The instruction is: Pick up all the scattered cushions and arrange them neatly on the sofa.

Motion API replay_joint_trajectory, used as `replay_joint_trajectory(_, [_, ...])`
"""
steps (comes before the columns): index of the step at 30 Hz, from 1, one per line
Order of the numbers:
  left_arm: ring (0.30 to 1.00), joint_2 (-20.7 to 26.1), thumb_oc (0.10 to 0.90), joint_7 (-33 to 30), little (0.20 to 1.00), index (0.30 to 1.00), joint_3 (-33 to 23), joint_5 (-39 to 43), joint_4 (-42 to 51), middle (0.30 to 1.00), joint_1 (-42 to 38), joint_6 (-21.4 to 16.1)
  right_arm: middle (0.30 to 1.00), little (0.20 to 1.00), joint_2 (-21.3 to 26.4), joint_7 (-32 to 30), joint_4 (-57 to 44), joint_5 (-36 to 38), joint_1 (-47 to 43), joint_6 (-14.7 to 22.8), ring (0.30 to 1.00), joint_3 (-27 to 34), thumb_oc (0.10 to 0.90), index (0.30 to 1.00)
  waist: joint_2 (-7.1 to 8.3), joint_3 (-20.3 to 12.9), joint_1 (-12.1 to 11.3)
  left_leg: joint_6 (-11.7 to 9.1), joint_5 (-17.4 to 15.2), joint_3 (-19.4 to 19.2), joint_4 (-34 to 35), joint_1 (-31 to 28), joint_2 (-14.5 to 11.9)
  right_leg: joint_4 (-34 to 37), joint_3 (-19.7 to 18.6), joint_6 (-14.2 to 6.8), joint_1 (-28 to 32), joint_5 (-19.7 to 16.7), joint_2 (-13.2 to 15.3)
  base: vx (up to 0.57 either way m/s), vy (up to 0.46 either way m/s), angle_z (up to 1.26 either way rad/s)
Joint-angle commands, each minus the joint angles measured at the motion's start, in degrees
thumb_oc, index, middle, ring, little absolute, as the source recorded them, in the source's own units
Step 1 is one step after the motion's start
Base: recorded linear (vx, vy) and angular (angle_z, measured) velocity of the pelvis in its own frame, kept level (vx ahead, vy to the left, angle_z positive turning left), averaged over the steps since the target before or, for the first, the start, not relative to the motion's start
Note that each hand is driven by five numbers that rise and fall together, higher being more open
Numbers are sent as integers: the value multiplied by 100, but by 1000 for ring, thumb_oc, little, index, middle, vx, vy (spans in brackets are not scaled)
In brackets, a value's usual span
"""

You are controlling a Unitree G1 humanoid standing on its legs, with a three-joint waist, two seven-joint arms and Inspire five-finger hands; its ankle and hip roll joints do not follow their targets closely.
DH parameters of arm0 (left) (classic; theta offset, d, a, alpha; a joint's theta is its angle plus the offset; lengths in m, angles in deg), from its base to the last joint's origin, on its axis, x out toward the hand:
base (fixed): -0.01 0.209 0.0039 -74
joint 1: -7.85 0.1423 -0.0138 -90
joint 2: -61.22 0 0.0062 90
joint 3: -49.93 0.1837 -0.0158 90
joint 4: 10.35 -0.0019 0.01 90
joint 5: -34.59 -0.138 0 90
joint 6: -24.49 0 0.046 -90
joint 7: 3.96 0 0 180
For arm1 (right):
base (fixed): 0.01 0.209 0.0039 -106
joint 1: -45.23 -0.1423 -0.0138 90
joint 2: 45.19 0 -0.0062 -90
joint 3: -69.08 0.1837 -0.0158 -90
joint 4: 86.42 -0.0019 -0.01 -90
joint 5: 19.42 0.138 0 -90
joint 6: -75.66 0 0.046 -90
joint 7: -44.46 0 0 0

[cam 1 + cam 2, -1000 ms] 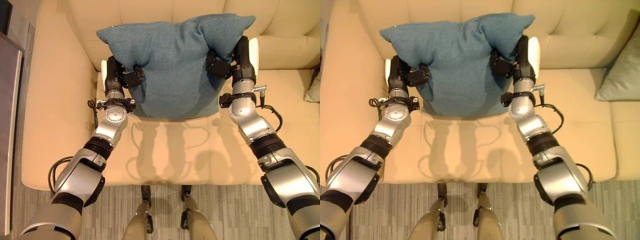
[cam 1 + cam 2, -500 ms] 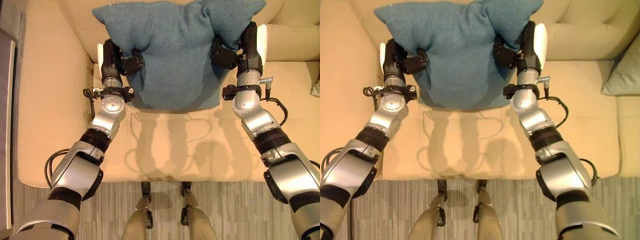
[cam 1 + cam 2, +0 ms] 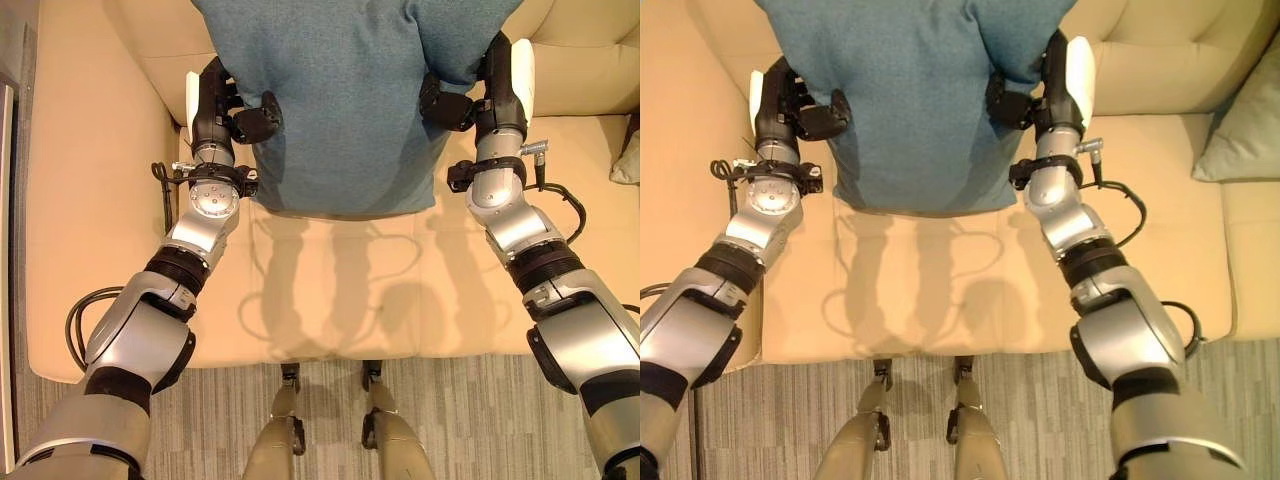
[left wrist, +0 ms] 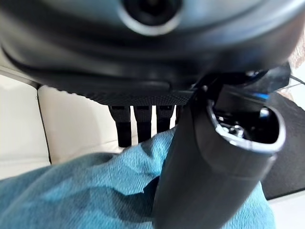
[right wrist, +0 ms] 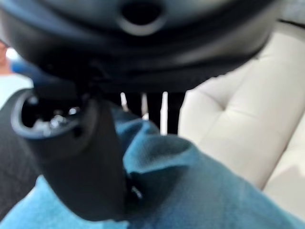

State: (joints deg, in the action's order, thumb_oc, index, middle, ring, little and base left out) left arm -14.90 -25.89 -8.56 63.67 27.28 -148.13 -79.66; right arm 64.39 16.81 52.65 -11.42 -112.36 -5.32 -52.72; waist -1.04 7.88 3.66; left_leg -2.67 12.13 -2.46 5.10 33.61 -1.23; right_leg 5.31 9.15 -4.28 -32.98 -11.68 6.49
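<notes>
Teal woven fabric covers the cushion (image 3: 345, 100) that I am letting go of between both arms, on the back part of the sofa's seat and in front of its backrest; its upper edge runs past the top of both eye views and its lower edge rests on the seat. My left robot hand (image 3: 215, 105) is opening to let go of the cushion's left edge, the thumb (image 4: 200, 181) by the cloth on the near side and the fingers (image 4: 138, 125) reaching behind it. My right robot hand (image 3: 1045, 90) is letting go of the right edge in the same way, thumb (image 5: 86, 162) on the near face of the fabric and fingers (image 5: 157, 107) behind a bunched fold.

Beneath the cushion lies the cream sofa (image 3: 330, 300), its seat bare in front of me up to the front edge, its tufted backrest rising behind. A second, grey-green cushion (image 3: 1245, 125) rests on the seat toward the sofa's right end, against the backrest and well apart from the teal one. Grey striped carpet (image 3: 470, 420) runs along the sofa's front edge.
</notes>
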Motion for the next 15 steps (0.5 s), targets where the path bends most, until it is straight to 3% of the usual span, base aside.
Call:
replay_joint_trajectory(1, [900,390,800,-41,900,900,147,-301,-70,900,-852,-771,900,900,416,-27,46,49,-798,474,900,-37,800,900,40,-538,-115,-390,-633,11,-10,-385,175,-31,81,-643,204,371,-18,0,0,0])
replay_joint_trajectory(4, [900,826,800,3,900,900,-113,-236,-60,900,-519,-763,900,900,984,100,173,112,-552,413,900,21,800,900,67,-569,-138,-400,-650,27,-10,-453,167,-31,110,-646,269,387,-18,0,0,0])
replay_joint_trajectory(9, [900,1342,800,113,900,900,-441,-299,-38,900,-29,-690,900,900,1501,189,123,229,57,442,900,479,800,900,81,-625,-154,-404,-675,30,-10,-552,133,-31,157,-650,379,418,-20,0,0,0])
replay_joint_trajectory(12, [900,1528,800,178,900,900,-656,-321,86,900,340,-690,900,900,1621,222,7,230,424,461,900,722,800,900,93,-665,-159,-397,-695,22,-10,-608,127,-31,160,-648,438,438,-33,19,-18,4])
replay_joint_trajectory(15, [900,1624,800,323,900,900,-1131,-420,630,900,1286,-696,900,900,1673,327,-539,300,1346,533,900,1438,800,900,97,-737,-154,-388,-737,9,-10,-739,94,-31,169,-635,585,486,-30,28,-23,9])
